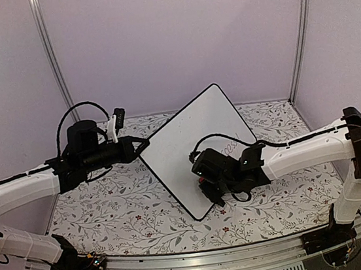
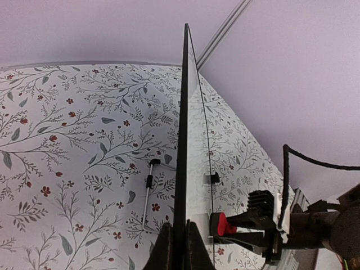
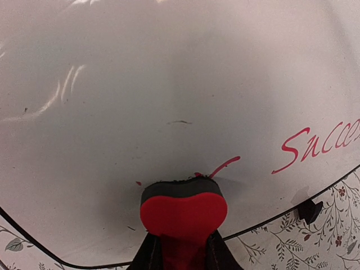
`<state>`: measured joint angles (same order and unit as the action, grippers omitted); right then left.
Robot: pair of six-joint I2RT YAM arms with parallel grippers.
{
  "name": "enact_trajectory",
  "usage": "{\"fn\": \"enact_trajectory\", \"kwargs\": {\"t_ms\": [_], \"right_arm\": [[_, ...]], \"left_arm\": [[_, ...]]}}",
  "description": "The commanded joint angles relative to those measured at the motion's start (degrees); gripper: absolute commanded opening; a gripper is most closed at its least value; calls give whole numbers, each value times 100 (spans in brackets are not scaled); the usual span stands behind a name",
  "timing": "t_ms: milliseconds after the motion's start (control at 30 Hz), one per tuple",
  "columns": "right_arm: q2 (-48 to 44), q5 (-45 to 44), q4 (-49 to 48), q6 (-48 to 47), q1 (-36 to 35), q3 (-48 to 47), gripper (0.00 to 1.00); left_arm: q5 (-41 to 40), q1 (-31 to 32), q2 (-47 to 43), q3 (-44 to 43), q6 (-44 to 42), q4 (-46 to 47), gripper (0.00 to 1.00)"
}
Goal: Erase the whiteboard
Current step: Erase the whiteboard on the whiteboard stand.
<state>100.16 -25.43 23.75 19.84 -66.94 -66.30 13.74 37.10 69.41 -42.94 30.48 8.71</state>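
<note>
Whiteboard [image 1: 188, 140] tilted over floral table [image 1: 110, 209], its left corner pinched in closed left gripper [image 2: 179, 242]; right gripper [image 3: 181, 250] clamps red eraser [image 3: 183, 211] against board's lower edge; judged mid-wipe; next, sweep along that edge through red writing [image 3: 315, 143].

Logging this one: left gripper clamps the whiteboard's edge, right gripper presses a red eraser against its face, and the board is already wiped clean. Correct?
Not clean. The right wrist view shows red handwriting on the whiteboard, to the right of the red eraser held in the right gripper. The rest stands: the left gripper does clamp the board's edge.
</note>
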Motion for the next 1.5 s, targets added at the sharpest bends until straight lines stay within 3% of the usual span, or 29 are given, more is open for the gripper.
{"fn": "enact_trajectory", "kwargs": {"t_ms": [0, 400, 800, 1000, 1200, 1467], "right_arm": [[139, 360, 28, 234, 2, 395, 21], [-123, 333, -90, 338, 30, 650, 21], [378, 351, -85, -628, -4, -653, 21], [522, -229, 71, -633, 40, -1033, 22], [283, -548, 116, -377, 353, -996, 22], [233, -49, 25, -530, 480, -772, 22]], "left_arm": [[237, 111, 116, 14, -396, 61, 0], [260, 105, 126, 5, -389, 61, 0], [240, 106, 99, -4, -406, 49, 0], [256, 109, 82, -4, -407, 52, 0], [267, 105, 82, -4, -410, 52, 0], [247, 105, 57, -4, -407, 52, 0]]}}
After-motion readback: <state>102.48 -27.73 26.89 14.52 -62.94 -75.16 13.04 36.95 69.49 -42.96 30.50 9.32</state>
